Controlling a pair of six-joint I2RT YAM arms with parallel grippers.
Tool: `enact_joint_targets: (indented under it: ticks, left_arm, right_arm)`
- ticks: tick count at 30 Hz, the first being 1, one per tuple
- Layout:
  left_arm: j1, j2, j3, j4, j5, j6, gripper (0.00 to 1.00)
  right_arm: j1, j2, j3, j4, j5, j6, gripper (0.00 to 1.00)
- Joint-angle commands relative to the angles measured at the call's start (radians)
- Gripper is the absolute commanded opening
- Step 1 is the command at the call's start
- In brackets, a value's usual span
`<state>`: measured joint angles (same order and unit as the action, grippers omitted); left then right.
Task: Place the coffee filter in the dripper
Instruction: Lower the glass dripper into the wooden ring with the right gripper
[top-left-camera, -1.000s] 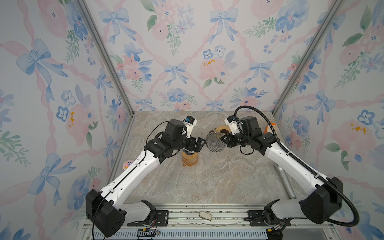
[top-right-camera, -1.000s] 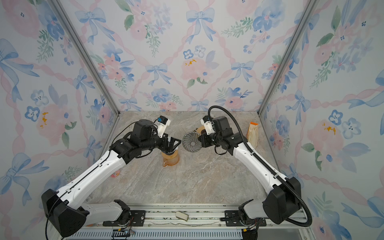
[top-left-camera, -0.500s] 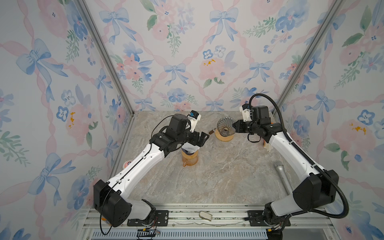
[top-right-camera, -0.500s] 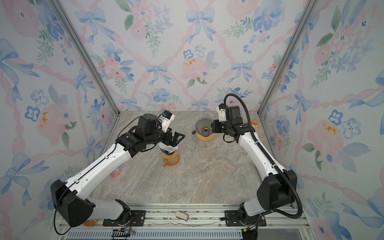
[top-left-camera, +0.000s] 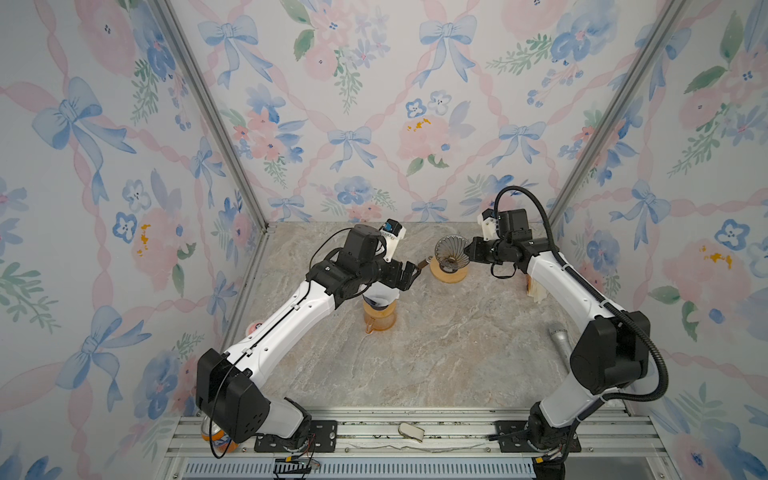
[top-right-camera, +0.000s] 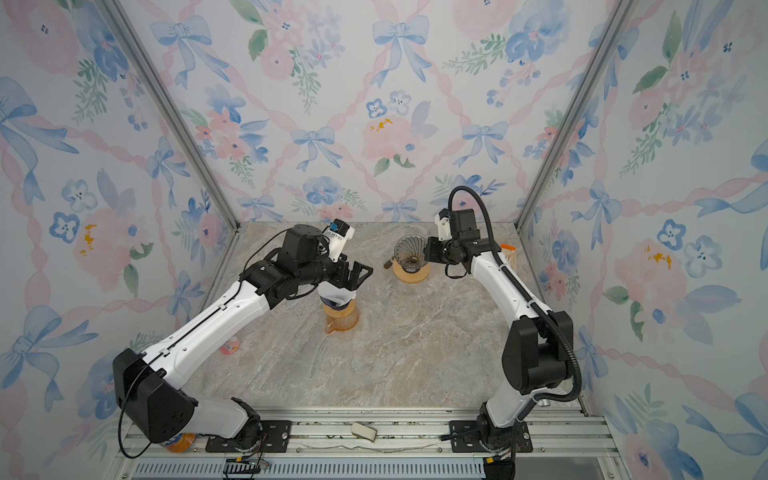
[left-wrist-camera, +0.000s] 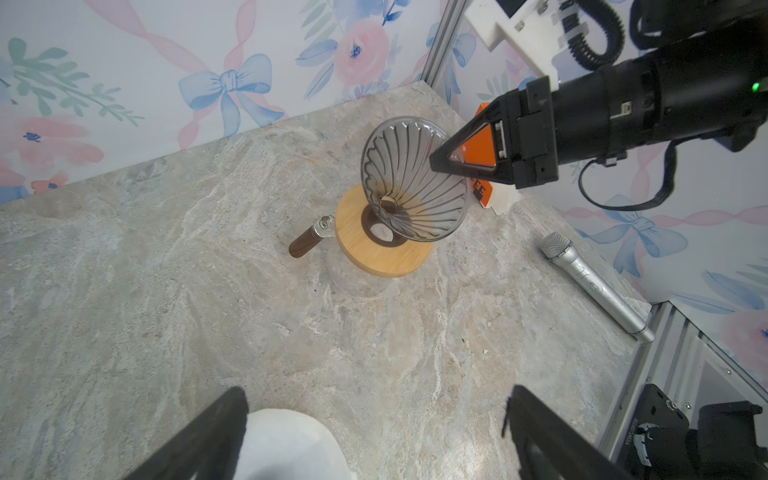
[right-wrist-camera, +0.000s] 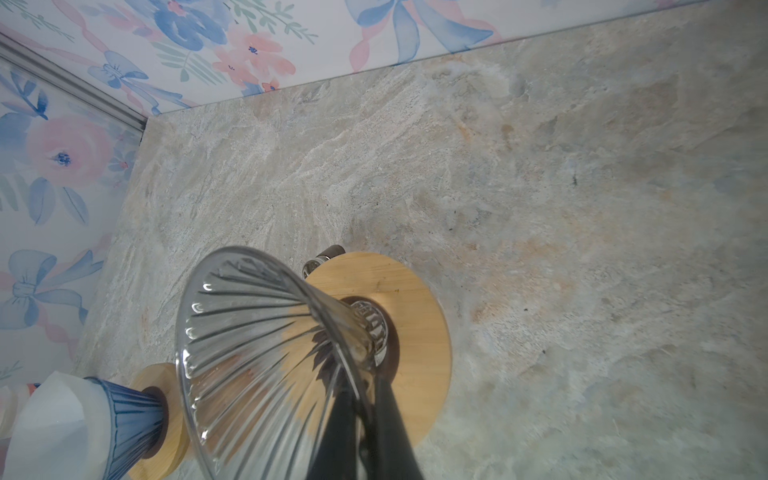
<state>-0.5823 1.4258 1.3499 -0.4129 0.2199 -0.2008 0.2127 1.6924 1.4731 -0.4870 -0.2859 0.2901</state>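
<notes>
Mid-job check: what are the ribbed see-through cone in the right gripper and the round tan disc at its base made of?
Ribbed smoky cone dripper: likely glass, glossy; the round tan disc shows through it and its ribs glint, though clear plastic is possible. The disc: wood or bamboo, matt, faint grain lines.

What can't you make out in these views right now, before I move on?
Coffee filter: cut off by the left wrist view's edge; in both top views the left pincer and arm cover part of it.
Right pincer grip on the glass dripper: fingertips blurred behind the glass in the right wrist view.
Orange package: print blocked by the right pincer.
</notes>
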Motion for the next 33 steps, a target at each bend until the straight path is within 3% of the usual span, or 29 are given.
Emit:
enact_joint_targets:
  ticks: [1, 20, 33]
  left_arm:
    - [-0.004, -0.001, 0.013, 0.008, 0.007, 0.018, 0.98]
    - [-0.004, 0.002, 0.0, 0.008, 0.009, 0.024, 0.98]
    - [-0.004, -0.001, -0.005, 0.008, 0.005, 0.026, 0.98]
  right_arm:
    - [-0.009, 0.022, 0.038, 0.021, -0.037, 0.022, 0.0]
    - [-0.009, -0.028, 0.006, -0.039, -0.033, 0.012, 0.0]
    - [-0.009, 0.052, 0.066, -0.118, -0.03, -0.009, 0.0]
